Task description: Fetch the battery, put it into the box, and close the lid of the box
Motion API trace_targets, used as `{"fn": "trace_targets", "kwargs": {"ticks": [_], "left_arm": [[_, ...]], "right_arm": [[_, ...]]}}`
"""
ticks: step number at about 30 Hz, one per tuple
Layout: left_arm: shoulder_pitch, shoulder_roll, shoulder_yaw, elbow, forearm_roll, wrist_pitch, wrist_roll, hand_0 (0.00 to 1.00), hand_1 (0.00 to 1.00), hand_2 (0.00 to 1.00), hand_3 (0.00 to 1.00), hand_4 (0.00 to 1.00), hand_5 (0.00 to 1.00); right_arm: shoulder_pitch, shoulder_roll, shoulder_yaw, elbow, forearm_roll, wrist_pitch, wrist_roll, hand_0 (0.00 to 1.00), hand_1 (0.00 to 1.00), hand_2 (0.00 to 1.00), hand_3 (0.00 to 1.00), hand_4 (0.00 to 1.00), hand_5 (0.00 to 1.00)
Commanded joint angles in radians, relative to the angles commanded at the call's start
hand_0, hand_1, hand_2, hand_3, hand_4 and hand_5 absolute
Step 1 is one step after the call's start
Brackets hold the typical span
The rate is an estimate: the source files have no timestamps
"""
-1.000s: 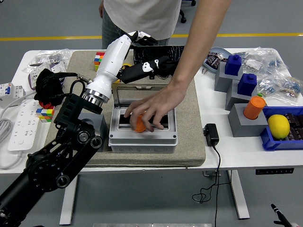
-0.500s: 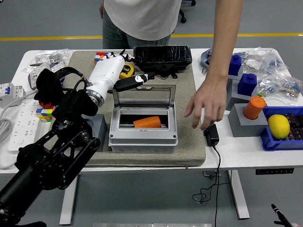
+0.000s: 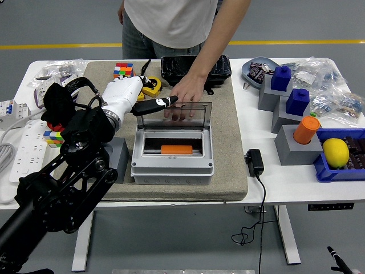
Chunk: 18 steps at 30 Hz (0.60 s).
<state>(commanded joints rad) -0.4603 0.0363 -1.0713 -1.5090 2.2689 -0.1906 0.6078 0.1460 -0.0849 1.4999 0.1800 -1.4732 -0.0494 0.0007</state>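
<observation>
Since half a second ago, the person's bare hand [image 3: 183,98] has swung from beside the black power adapter [image 3: 254,162] on the right back across to the raised clear lid [image 3: 174,116] of the grey plastic box [image 3: 172,154], and now rests behind the lid's top edge with fingers spread flat; the orange battery [image 3: 177,149], tilted before, now lies level inside the box's open compartment. The robot's left hand [image 3: 140,98], white-shelled with black fingers, has drawn slightly left and reaches in from the left above the lid's upper left corner, its fingers extended and loosely apart, holding nothing; one black finger points right along the lid's top edge toward the person's hand. The black left arm [image 3: 68,182] rises from the lower left corner. The box sits on a grey felt mat [image 3: 228,142] on the white table [image 3: 285,182].
</observation>
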Motion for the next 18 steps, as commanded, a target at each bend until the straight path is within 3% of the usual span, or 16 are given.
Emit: {"fn": "trace_targets", "kwargs": {"ticks": [1,2,6,7,13,14,18], "left_arm": [[0.001,0.001,0.002,-0.006,0.000,-0.003,-0.001,0.743,0.648,0.638,0.683,0.998,0.998],[0.002,0.002,0.004,-0.011,0.000,-0.004,-0.002,0.423,0.397,0.500,0.547,0.998,0.998],[0.005,0.004,0.010,-0.024,0.000,-0.001,-0.014,0.423,0.397,0.500,0.547,0.998,0.998],[0.005,0.004,0.012,-0.026,0.000,-0.006,-0.012,0.307,0.196,0.285,0.328,0.998,0.998],[0.009,0.008,0.021,-0.032,-0.018,-0.065,0.011,0.307,0.196,0.285,0.328,0.998,0.998],[0.010,0.009,0.024,-0.034,-0.023,-0.070,0.014,0.250,0.108,0.203,0.202,0.998,0.998],[0.011,0.010,0.027,-0.044,-0.033,-0.074,0.016,0.250,0.108,0.203,0.202,0.998,0.998]], "right_arm": [[0.000,0.000,-0.001,0.000,0.001,0.000,0.000,0.949,0.836,0.755,0.792,0.998,0.998],[0.000,0.000,-0.001,0.000,0.001,0.000,0.000,0.949,0.836,0.755,0.792,0.998,0.998],[0.000,0.000,-0.005,0.000,0.003,0.000,0.000,0.949,0.836,0.755,0.792,0.998,0.998],[0.000,0.000,-0.006,0.000,0.003,0.000,0.000,0.949,0.836,0.755,0.793,0.998,0.998],[0.000,-0.001,-0.007,0.000,0.005,-0.001,-0.001,0.949,0.836,0.755,0.793,0.998,0.998],[0.000,-0.002,-0.008,0.000,0.005,-0.001,-0.001,0.948,0.835,0.755,0.793,0.998,0.998],[0.000,-0.003,-0.009,0.000,0.007,-0.001,-0.001,0.948,0.835,0.755,0.793,0.998,0.998]]}}
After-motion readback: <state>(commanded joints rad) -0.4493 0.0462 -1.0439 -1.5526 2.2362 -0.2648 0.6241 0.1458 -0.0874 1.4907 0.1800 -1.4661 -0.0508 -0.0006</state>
